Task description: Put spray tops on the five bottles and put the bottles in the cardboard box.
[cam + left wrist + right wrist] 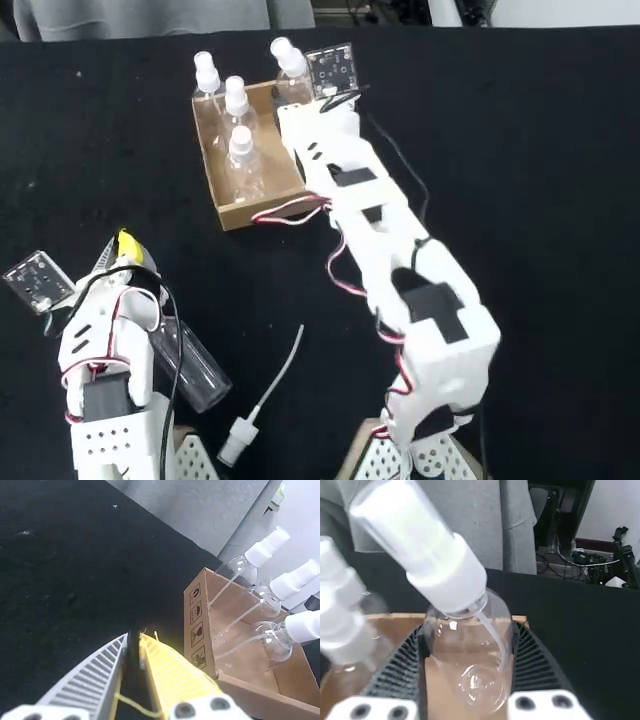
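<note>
Four capped, one bottle to go!
High view: the right arm (pixel 400 250) is out at the cardboard box (pixel 245 212), where three capped bottles (pixel 236 100) stand and a fourth bottle (pixel 290 65) sits at the far corner. The bare bottle (pixel 195 370) lies on the counter (pixel 520 150) against the left arm (pixel 105 350), one end tucked behind it, with the loose spray top (pixel 240 435) just beside. Left wrist view: left gripper (pixel 135 637), jaws nearly pressed together, nothing between. Right wrist view: right gripper (pixel 472 630), jaws pinching the fourth bottle's clear belly over the box; its base shows through the clear body, but landed or not, can't tell. Light, slick, squashy plastic, I'd say: grip mid-body, gently, and take the top by its white head, not that whippy tube.
</note>
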Available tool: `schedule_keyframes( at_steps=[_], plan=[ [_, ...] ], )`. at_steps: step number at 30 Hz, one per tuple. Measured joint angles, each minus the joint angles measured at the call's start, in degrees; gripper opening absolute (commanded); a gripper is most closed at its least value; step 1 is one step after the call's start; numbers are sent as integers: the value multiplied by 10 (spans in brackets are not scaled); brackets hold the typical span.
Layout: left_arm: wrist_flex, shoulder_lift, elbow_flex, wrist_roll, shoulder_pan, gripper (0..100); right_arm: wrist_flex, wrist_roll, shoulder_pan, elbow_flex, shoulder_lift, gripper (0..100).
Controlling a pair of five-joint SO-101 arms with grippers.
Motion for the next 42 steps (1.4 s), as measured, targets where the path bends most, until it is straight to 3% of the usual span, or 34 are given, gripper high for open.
schedule_keyframes(
  at_steps=[16, 31, 37, 42],
  plan=[
    [0, 0, 0, 0, 0, 30, -2, -12, 7, -92, 135, 64],
    [0, 0, 0, 0, -4, 30, -4, -48, 7, -112, 151, 70],
    [0, 0, 0, 0, -3, 30, -4, -48, 7, -112, 151, 168],
    [0, 0, 0, 0, -4, 30, -4, -48, 7, -112, 151, 182]
  ],
)
